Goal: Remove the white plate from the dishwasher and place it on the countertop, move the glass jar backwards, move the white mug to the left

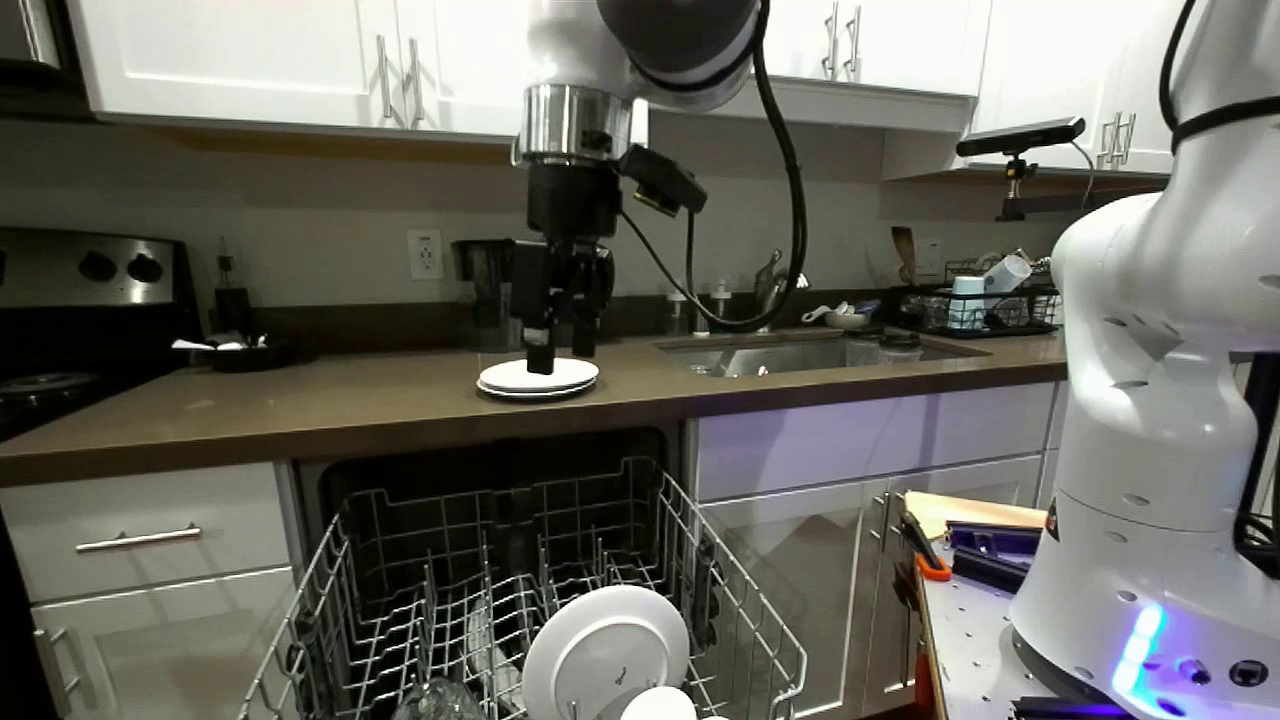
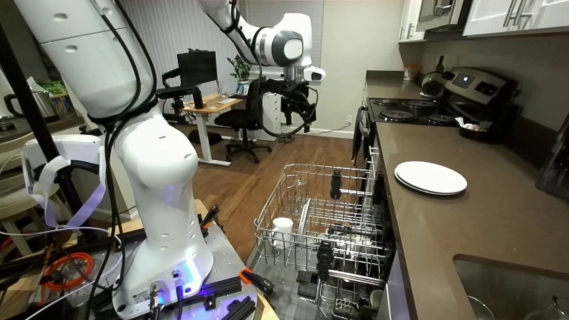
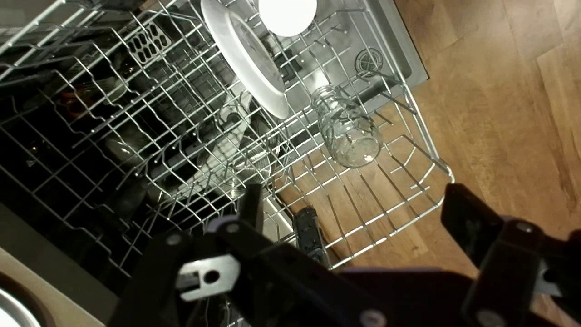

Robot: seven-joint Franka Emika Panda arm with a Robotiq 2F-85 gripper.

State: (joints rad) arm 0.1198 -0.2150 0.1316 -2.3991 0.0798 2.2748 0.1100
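- The gripper (image 3: 354, 206) is released, its fingers (image 3: 464, 218) spread well apart, hanging over the rack (image 3: 420, 121) of the dishwasher (image 2: 286, 278).
- The white plate (image 1: 604, 640) stands tilted in that rack; a dark mark (image 1: 622, 675) on its underside is too small to read.
- Near it in the rack are the white mug (image 2: 283, 227) and the glass jar (image 3: 347, 129).
- Two more plates (image 2: 431, 178) lie stacked on the countertop (image 1: 330, 395).

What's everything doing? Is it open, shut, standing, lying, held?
Black gripper: open, holding nothing
Grey dishwasher door: lowered open
Pale grey wire rack: pulled out
Round white plate: on edge in rack
Clear glass jar: in rack, looks empty
White ceramic mug: in rack, seems upside down
Two round white plates: stacked flat on dark brown countertop
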